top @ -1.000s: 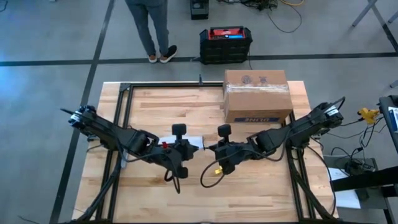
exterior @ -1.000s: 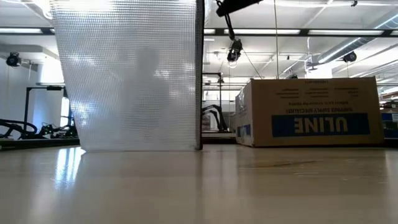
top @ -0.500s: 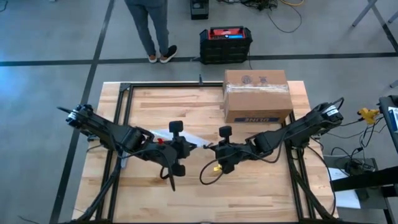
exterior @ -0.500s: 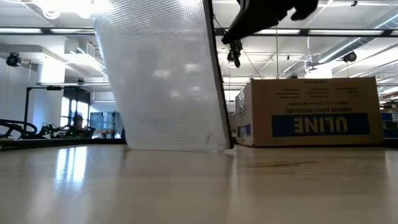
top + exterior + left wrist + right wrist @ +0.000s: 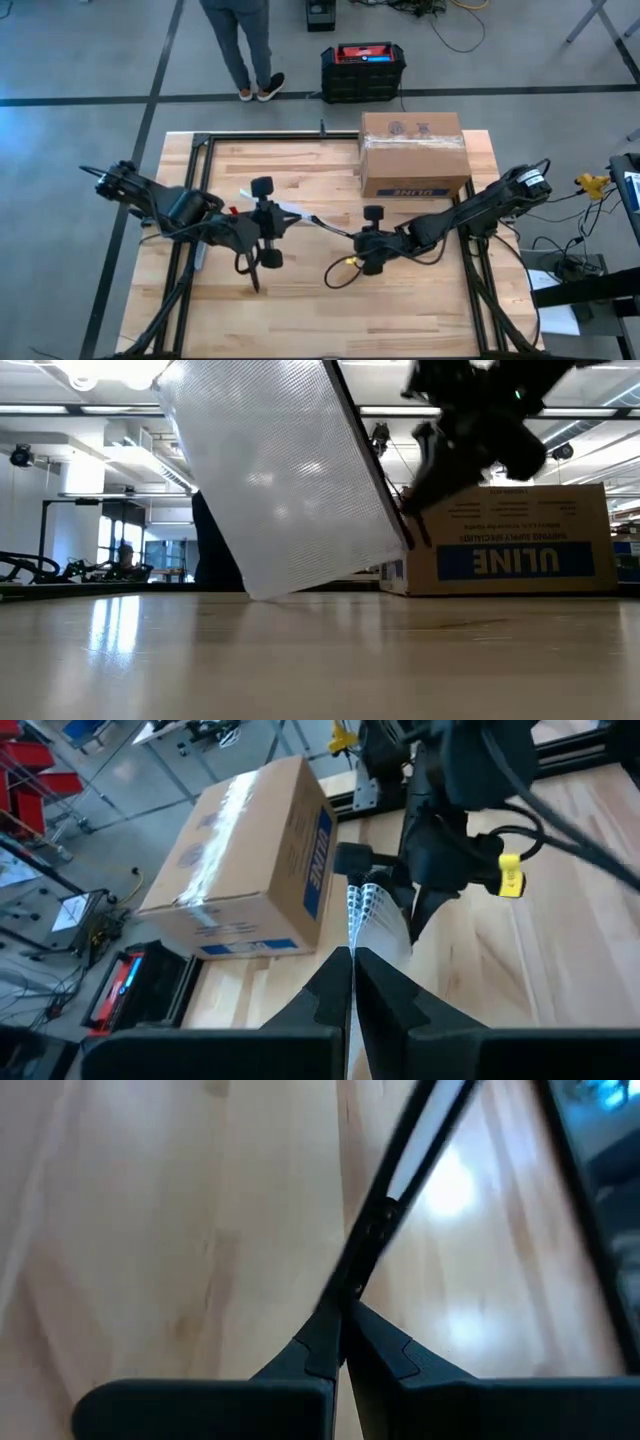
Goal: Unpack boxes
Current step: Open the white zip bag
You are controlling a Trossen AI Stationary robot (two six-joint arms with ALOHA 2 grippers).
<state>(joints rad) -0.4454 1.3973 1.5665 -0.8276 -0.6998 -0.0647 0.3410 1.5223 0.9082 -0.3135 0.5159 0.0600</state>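
The brown cardboard box (image 5: 413, 150) with the blue ULINE label stands closed on the table's far right part (image 5: 500, 540) (image 5: 250, 860). No gripper touches it. Between the arms at mid-table a clear plastic bag (image 5: 312, 221) is stretched; the low view shows it as a big tilted sheet (image 5: 290, 470) with a dark strip along one edge. My left gripper (image 5: 283, 212) is shut on its left end and my right gripper (image 5: 348, 234) on its right end. Much of the left arm is out of frame in the low view. My left gripper pinches the bag's edge (image 5: 358, 925) between its two shut fingers (image 5: 335, 975), coming level from the table's left. The bag runs on from there to the other gripper, edge-on. My right gripper pinches the bag's dark edge strip (image 5: 365, 1265) between its shut fingers (image 5: 320, 1330), coming from the table's right. The bag slants up and to the left from it, with the lower corner (image 5: 262, 594) close to the table.
A black-and-red case (image 5: 363, 68) sits on the floor beyond the far edge, and a person (image 5: 245, 45) stands near it. A black metal frame (image 5: 200, 160) borders the tabletop. Bare wood lies near and left of the box.
My left gripper has moved toward the table's left and far edges, and my right gripper slightly toward the right, so the two have drawn apart. The bag between them has been pulled out longer and has tipped from upright to slanted. Both grippers have stayed shut.
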